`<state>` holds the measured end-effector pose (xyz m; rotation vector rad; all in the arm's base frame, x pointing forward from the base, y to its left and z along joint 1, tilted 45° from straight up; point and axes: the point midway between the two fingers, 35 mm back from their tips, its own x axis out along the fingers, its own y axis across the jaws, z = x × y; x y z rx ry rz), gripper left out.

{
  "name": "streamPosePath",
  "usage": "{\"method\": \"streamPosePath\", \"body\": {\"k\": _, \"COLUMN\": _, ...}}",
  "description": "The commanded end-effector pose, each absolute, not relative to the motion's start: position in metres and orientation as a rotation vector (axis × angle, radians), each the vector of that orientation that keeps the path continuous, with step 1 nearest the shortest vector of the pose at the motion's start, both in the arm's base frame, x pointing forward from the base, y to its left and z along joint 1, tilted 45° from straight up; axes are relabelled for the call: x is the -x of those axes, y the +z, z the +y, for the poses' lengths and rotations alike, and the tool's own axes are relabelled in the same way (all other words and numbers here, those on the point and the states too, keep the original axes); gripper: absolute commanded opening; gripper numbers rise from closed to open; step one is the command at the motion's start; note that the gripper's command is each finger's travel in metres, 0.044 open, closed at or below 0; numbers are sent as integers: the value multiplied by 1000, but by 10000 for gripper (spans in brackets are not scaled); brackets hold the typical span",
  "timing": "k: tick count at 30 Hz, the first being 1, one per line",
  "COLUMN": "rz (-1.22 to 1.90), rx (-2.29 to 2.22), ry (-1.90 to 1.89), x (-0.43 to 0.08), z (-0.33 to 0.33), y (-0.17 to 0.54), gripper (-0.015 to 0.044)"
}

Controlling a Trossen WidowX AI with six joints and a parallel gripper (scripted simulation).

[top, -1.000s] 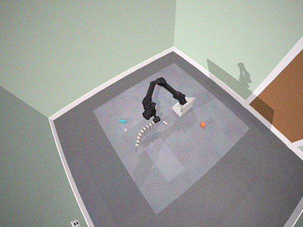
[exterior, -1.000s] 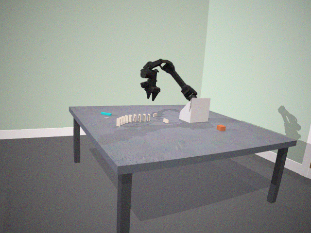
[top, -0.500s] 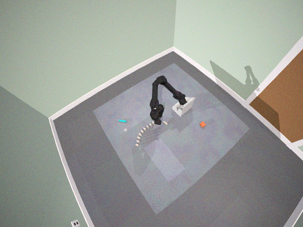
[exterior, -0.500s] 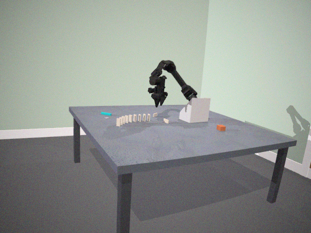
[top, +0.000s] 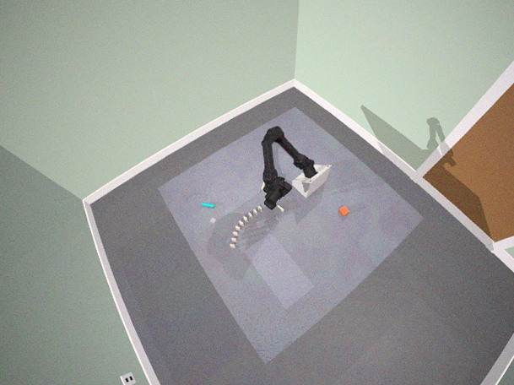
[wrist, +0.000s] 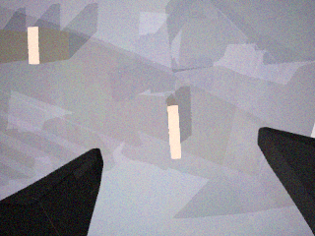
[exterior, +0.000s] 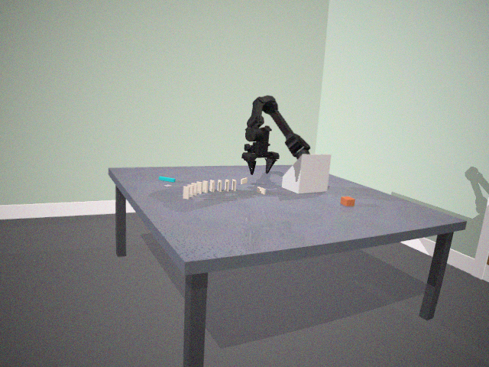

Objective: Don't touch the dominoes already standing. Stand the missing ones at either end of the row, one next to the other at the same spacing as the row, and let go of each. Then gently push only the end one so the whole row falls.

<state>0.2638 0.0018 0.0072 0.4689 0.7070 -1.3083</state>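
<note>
A curved row of several cream dominoes stands upright on the table. One loose domino lies low on its side, to the right of the row's near-arm end. Another loose domino lies low behind that end, partly hidden by the arm in the top view. My gripper is open and empty, pointing down above the table. In the wrist view a domino lies below between the fingertips, and another domino shows at upper left; I cannot tell whether that one belongs to the row.
A white wedge-shaped box stands right of the gripper, beside the arm's base. An orange block lies farther right. A cyan bar and a small pale flat piece lie left of the row.
</note>
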Motion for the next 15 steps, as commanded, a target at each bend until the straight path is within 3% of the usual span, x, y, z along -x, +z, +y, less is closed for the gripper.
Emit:
{"method": "streamPosePath", "body": {"k": 1, "rz": 698, "rx": -486, "ry": -1318, "x": -263, "z": -2, "y": 2, "gripper": 440}}
{"method": "streamPosePath", "body": {"k": 15, "rz": 695, "rx": -484, "ry": -1319, "x": -269, "z": -46, "y": -42, "gripper": 440}}
